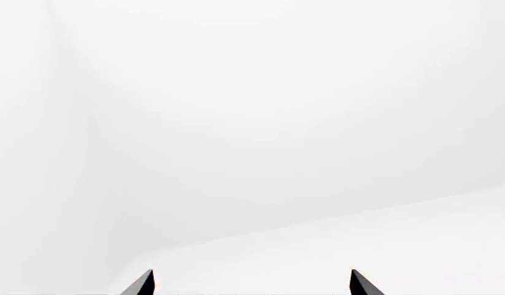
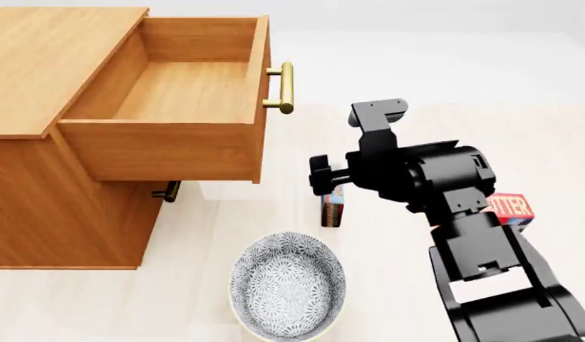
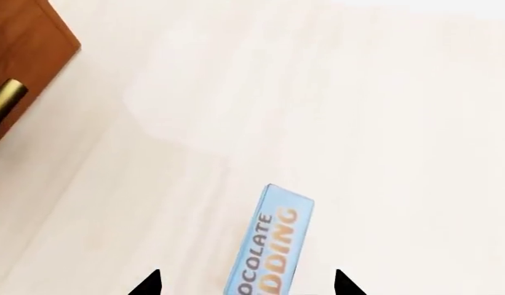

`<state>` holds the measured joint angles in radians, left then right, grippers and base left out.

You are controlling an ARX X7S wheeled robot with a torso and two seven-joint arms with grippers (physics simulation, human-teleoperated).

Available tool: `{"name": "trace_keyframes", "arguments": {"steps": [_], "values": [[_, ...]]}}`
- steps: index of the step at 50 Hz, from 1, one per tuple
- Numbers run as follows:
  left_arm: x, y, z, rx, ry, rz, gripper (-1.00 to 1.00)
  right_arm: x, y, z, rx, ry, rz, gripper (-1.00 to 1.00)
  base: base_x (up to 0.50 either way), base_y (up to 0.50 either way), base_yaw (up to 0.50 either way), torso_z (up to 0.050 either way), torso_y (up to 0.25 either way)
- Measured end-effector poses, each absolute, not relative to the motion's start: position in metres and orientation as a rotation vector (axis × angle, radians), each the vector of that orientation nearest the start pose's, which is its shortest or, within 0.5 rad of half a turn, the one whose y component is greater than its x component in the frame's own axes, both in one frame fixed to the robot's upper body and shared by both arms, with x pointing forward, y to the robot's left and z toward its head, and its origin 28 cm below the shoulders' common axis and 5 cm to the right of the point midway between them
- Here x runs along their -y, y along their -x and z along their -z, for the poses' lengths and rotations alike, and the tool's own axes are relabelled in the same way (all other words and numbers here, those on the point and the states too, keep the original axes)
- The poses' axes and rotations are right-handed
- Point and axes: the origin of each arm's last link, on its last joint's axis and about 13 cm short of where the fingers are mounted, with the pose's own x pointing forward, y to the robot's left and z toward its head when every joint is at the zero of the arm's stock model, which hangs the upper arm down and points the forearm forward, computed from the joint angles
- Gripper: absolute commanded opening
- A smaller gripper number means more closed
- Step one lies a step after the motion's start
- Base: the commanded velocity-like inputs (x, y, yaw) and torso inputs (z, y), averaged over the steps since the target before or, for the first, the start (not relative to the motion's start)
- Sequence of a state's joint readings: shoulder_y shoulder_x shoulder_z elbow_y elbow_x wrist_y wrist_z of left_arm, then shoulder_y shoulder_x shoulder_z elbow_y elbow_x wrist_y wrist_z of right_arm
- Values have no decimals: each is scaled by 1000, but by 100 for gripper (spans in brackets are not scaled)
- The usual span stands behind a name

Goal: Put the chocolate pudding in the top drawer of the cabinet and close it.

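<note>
The chocolate pudding (image 2: pixel 332 207) stands on edge on the pale floor, in front of the cabinet (image 2: pixel 55 64). Its light blue printed face (image 3: pixel 273 239) shows in the right wrist view. My right gripper (image 2: pixel 322 178) hangs just above it, open. In the right wrist view the box lies between my right gripper's (image 3: pixel 246 284) two dark tips, with a gap on each side. The top drawer (image 2: pixel 192 89) is pulled far out and holds nothing, brass handle (image 2: pixel 284 87) facing the arm. My left gripper (image 1: pixel 252 284) is open before plain white surfaces and is out of the head view.
A patterned grey-white bowl (image 2: pixel 287 286) sits on the floor below the open drawer. A red butter box (image 2: pixel 509 207) lies right of my right arm. A lower drawer's handle (image 2: pixel 167 191) shows under the top drawer. The cabinet corner (image 3: pixel 23 55) is in the right wrist view.
</note>
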<state>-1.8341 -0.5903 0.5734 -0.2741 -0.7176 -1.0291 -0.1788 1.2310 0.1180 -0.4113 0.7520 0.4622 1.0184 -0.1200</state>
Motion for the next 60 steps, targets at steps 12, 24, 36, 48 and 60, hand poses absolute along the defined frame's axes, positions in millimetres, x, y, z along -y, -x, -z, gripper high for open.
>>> {"name": "trace_keyframes", "arguments": {"steps": [12, 24, 36, 48, 60], "values": [[-301, -306, -456, 257, -262, -103, 100, 88, -399, -177, -638, 18, -325, 100, 0, 0, 0, 0, 0], [-301, -306, -456, 247, -270, -115, 100, 87, -405, -160, -660, -1, -313, 100, 0, 0, 0, 0, 0], [-301, -306, -456, 240, -275, -122, 100, 89, -403, -146, -681, -12, -303, 100, 0, 0, 0, 0, 0], [-301, -306, -456, 236, -277, -126, 100, 88, -401, -136, -697, -25, -304, 100, 0, 0, 0, 0, 0], [-301, -306, -456, 234, -276, -127, 100, 86, -399, -129, -709, -32, -312, 100, 0, 0, 0, 0, 0]]}}
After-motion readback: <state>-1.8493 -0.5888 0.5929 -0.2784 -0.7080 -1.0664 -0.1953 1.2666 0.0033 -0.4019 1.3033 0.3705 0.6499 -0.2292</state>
